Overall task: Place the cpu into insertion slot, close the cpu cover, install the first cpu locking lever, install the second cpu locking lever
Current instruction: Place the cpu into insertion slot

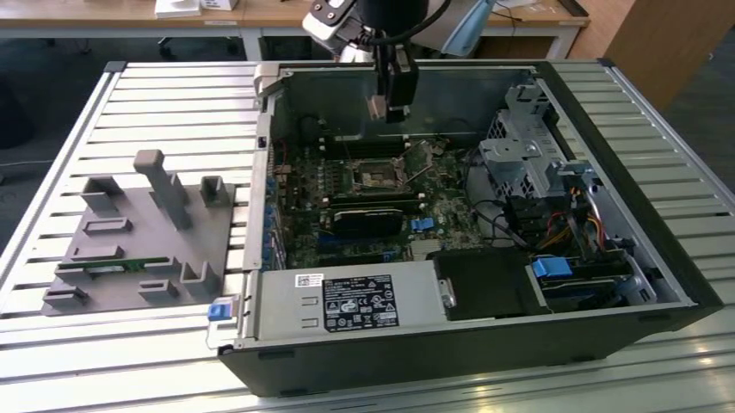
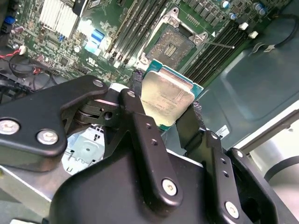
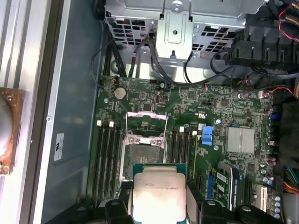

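My gripper (image 1: 391,105) hangs over the open computer case, shut on the cpu (image 1: 376,107). In both wrist views the cpu (image 2: 164,93) (image 3: 159,189) is a silver-grey square chip on a green base, held by its edges between the black fingers (image 2: 140,121). It is up in the air, apart from the board. Below it lies the insertion slot (image 3: 141,156) (image 2: 172,44) (image 1: 377,177), dark in the middle with nothing in it. The cpu cover (image 3: 146,122), a thin silvery frame, stands flipped open at the slot's far side. A thin wire lever (image 2: 219,44) sticks out beside the slot.
Long memory slots (image 3: 106,154) flank the socket. A metal drive cage (image 1: 528,155) with cables fills the case on the exterior view's right, and a power supply (image 1: 344,303) sits at its front. A grey fixture stand (image 1: 138,232) rests on the slatted table (image 1: 172,95).
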Robot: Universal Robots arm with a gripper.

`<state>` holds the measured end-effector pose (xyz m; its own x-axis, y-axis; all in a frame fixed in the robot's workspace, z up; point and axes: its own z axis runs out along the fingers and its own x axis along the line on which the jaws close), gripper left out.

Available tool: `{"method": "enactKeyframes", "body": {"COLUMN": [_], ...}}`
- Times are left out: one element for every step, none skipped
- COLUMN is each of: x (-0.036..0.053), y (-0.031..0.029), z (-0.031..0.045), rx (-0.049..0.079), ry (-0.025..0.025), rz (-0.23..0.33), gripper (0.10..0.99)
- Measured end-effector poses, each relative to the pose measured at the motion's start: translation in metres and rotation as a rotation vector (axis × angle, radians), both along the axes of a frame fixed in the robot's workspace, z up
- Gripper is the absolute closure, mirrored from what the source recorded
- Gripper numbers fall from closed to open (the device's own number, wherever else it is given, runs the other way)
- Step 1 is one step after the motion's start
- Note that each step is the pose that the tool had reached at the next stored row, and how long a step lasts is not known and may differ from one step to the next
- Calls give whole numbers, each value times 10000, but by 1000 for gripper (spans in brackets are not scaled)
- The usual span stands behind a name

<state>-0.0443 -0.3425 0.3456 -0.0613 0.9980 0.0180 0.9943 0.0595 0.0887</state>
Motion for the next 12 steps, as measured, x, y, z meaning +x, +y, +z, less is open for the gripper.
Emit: {"method": "enactKeyframes", "body": {"x": [0, 0, 0, 0, 0, 0, 0, 0, 0, 0, 0, 0], "y": [0, 0, 0, 0, 0, 0, 0, 0, 0, 0, 0, 0], "z": [-8, -14, -21, -31, -41, -53, -66, -78, -88, -97, -104, -109], "rx": [-1, -3, -5, -5, -7, -7, -7, -8, -8, -8, -7, -8], "ry": [0, 0, 0, 1, 3, 5, 5, 5, 6, 7, 7, 8], "rz": [-15, -28, -42, -51, -58, -65, -70, -73, -74, -75, -74, -74], "gripper": [545, 545, 545, 545, 545, 545, 545, 545, 545, 545, 545, 545]}}
